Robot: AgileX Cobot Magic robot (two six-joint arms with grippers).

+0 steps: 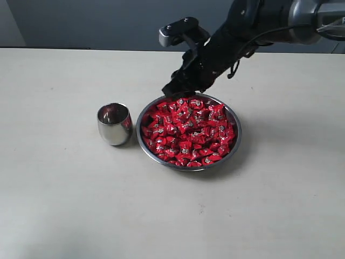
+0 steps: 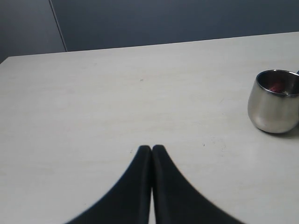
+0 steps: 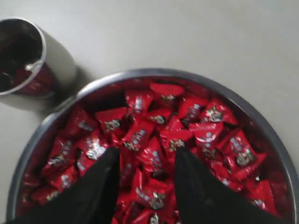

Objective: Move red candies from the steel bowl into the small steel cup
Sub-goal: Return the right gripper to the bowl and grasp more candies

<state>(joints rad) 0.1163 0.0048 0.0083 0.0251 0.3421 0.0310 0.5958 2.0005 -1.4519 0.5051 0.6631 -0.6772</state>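
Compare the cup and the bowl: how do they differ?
The cup is narrow and tall for its width; the bowl is wide and shallow. The bowl is heaped with candies; the cup shows only a little red inside. Both are shiny steel, upright, side by side.

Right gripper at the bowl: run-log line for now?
right gripper: open, over wide shiny steel bowl | red-wrapped candies: fill bowl, none gripped | small polished steel cup: upright beside bowl | left gripper: shut, empty
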